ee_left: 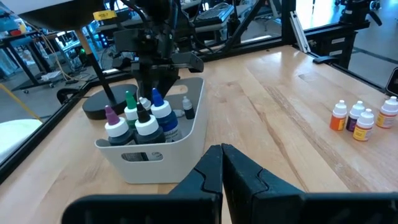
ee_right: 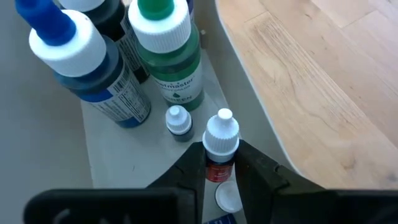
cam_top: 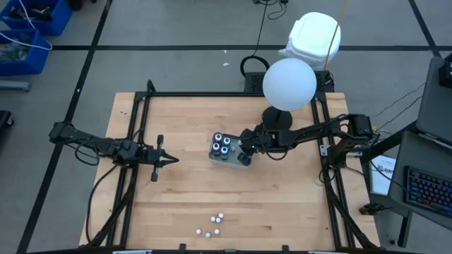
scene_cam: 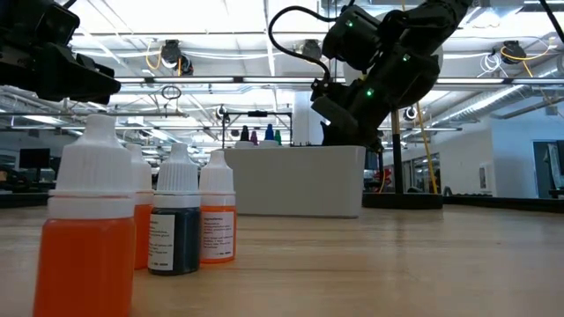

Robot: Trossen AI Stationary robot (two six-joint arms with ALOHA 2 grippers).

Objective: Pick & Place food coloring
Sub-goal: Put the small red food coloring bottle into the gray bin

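Observation:
A deep grey bin sits mid-table. In it stand large food coloring bottles with blue and green tips, and one tiny bottle. My right gripper reaches slanting down into the bin's right end, shut on a tiny white-capped, red-labelled food coloring bottle. Several more tiny bottles stand on the wood near the table's near edge. They show orange and dark in the low view. My left gripper hangs shut to the left of the bin, touching nothing. My right gripper pinches the tiny bottle's body, just below its white cap, between its two fingers. The fingers come slanting down from the table's right side. The bottle stands upright in the hold, cap up, inside the bin. The fingers hide its base.
A white globe lamp on a dark round base stands just behind the bin at the far side. Black frame rails border the table's left, far and right sides. Bare wood lies between the bin and the tiny bottles.

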